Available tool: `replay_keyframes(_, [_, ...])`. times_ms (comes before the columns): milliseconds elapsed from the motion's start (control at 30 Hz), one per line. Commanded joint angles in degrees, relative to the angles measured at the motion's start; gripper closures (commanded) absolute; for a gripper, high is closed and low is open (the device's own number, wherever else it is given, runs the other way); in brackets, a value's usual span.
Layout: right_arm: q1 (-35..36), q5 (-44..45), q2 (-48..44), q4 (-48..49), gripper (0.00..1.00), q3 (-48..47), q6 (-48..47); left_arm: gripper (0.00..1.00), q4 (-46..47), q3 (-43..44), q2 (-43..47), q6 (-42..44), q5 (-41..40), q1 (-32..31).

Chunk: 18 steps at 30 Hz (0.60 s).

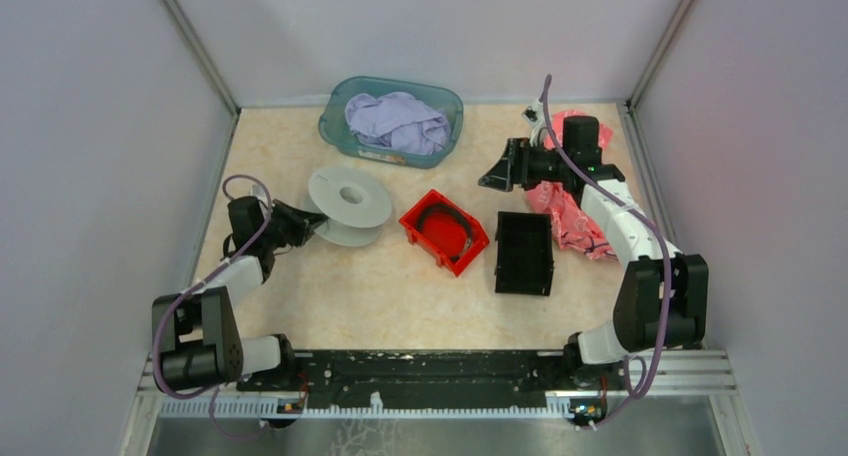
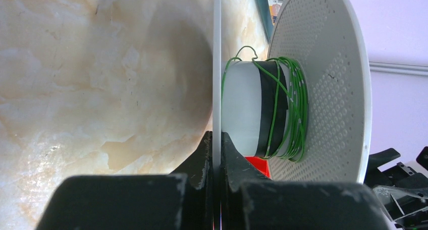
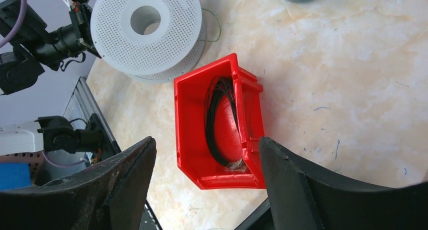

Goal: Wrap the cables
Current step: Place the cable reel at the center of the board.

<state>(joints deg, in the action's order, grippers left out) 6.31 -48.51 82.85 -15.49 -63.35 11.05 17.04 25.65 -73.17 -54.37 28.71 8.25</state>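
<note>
A white spool [image 1: 348,204] lies tilted on the table left of centre. Thin green cables [image 2: 290,106] are wound round its core beside a black band, and one green loop [image 3: 216,27] pokes out past the rim. My left gripper [image 2: 217,148] is shut on the thin edge of the spool's lower flange [image 2: 217,63]; the same gripper [image 1: 298,224] shows at the spool's left side in the top view. My right gripper [image 1: 497,175] hangs open above the table, right of the spool. Its fingers [image 3: 128,172] frame a red bin [image 3: 192,114] below, touching nothing.
The red bin [image 1: 470,253] holds a coil of black cable [image 3: 214,109]. A black bin [image 1: 524,252] stands to its right, next to a pink bag [image 1: 570,216]. A teal tub [image 1: 335,126] with purple cloth sits at the back. Walls close in both sides.
</note>
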Motion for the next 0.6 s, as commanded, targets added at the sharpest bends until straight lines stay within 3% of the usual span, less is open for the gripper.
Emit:
replay_keyframes(0, [-0.08,0.98,-3.16,3.27,0.25,0.84,-1.20,0.92,6.84,-1.30,1.29,-0.68,-1.12,-0.37])
replay_keyframes(300, [-0.07,1.22,-3.06,4.58,0.26,2.07,-1.47,0.65,9.24,-4.17,-1.55,-2.27,-1.10,-1.11])
replay_keyframes(567, [-0.13,2.13,-3.15,4.60,0.26,2.44,-1.98,0.61,8.85,-5.07,-3.96,-1.12,-1.85,-3.14])
